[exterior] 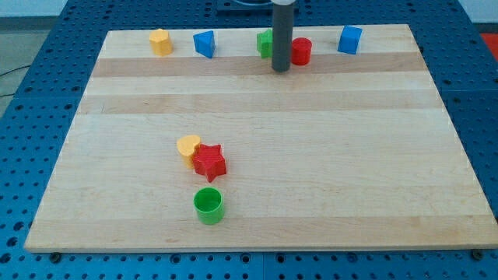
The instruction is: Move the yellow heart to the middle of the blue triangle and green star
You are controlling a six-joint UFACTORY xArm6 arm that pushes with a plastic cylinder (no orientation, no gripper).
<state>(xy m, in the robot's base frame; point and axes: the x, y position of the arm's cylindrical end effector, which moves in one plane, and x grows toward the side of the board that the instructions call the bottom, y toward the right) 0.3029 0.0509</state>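
Observation:
The yellow heart (pixel 187 146) lies left of centre on the wooden board, touching a red star (pixel 209 162) at its lower right. The blue triangle (pixel 205 43) stands near the view's top edge. The green star (pixel 265 43) is to its right, partly hidden behind my rod. My tip (pixel 280 70) rests on the board near the top, just right of the green star and touching or nearly touching a red cylinder (pixel 301 50). The tip is far from the yellow heart.
A yellow hexagon-like block (pixel 160 41) sits at the top left. A blue cube (pixel 350 39) sits at the top right. A green cylinder (pixel 208 205) stands below the red star. The board (pixel 350 171) rests on a blue pegboard table.

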